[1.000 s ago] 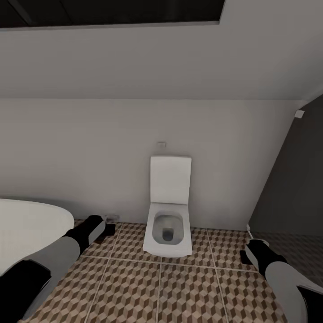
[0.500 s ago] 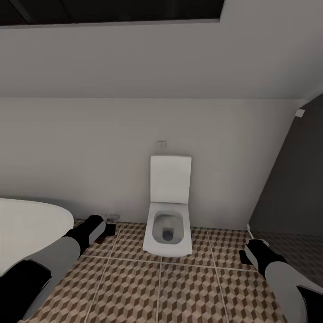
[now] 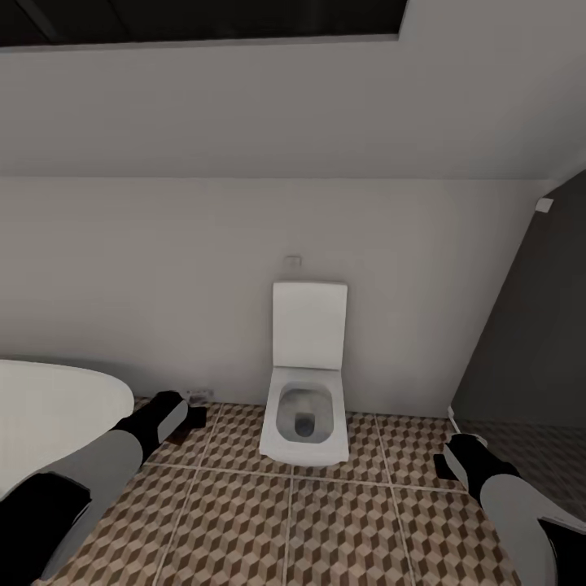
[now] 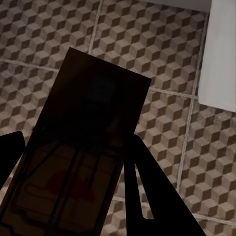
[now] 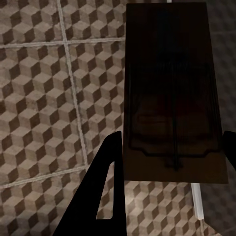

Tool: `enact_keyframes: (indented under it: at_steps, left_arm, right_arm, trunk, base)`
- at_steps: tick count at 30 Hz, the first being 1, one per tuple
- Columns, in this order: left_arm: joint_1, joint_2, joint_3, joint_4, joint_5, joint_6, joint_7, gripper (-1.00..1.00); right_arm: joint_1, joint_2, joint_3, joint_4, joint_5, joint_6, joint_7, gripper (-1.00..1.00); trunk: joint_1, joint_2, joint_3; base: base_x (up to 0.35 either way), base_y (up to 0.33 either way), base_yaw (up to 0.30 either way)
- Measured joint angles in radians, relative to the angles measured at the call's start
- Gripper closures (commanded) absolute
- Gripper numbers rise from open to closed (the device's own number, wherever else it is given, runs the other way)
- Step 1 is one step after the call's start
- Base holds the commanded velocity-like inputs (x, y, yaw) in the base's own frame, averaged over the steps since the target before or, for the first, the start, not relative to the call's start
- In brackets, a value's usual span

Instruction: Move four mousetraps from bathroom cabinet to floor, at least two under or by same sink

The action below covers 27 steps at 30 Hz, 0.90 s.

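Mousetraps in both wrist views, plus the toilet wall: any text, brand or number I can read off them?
None readable.
Left-held mousetrap: only a red mark, no lettering.
Right-held mousetrap: dark, faint reddish patch, no legible text.
Small plate above the toilet: too small to tell.

Left mousetrap (image 4: pixel 78 162) cut off at frame edge, bathtub (image 3: pixel 49 415) partly cropped, arm-hidden

You're facing a plain white wall (image 3: pixel 163 268) with a white toilet (image 3: pixel 305 407) against it, lid up, small flush plate (image 3: pixel 293 262) above. White bathtub (image 3: pixel 49 415) edge sits at your left, a dark grey wall (image 3: pixel 529 342) at your right, a dark recess overhead. The floor (image 3: pixel 325 521) is large cube-pattern tile in brown, beige and white with pale grout.
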Motion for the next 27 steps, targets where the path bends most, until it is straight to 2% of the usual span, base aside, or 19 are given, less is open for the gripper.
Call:
enact_keyframes:
  at_steps: [2,23,27]
  left_arm:
    - [0.0,0.0,0.001,0.0,0.0,0.0,0.0,1.0]
    - [0.005,-0.004,0.007,0.036,0.002,0.002,0.0,1.0]
    - [0.005,-0.006,0.009,0.095,0.002,0.002,-0.001,1.0]
  right_arm:
    - [0.0,0.001,0.0,0.001,0.0,0.002,0.001,1.0]
    - [0.0,0.0,-0.001,0.001,0.001,0.006,0.001,1.0]
    - [0.0,-0.001,-0.001,0.0,0.0,0.005,0.008,1.0]
  trunk:
    - [0.0,0.0,0.0]
    - [0.08,-0.147,-0.066]
    - [0.096,-0.175,-0.078]
  base:
    - [0.0,0.0,0.0]
    - [0.0,0.0,0.0]
    - [0.0,0.0,0.0]
